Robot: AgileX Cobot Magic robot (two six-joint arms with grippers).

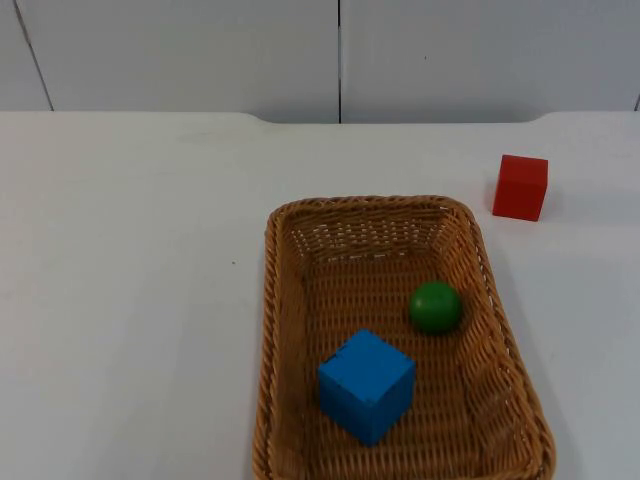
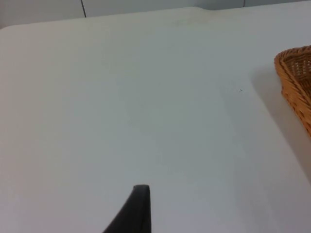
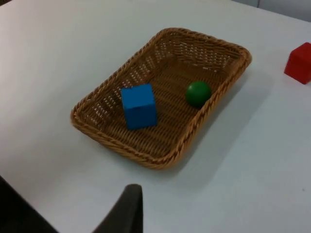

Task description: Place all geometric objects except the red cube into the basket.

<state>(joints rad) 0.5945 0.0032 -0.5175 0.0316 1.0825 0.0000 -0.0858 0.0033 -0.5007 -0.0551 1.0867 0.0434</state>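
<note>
A blue cube (image 1: 366, 386) and green ball (image 1: 435, 307) sit inside the wicker basket (image 1: 275, 330), lower centre. The red cube (image 1: 520, 186) stands apart on the table (image 1: 130, 300), upper right. Finger positions on either gripper cannot be told.

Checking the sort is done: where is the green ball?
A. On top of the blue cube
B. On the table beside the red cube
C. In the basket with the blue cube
C: the green ball lies inside the basket, apart from the blue cube.
</note>
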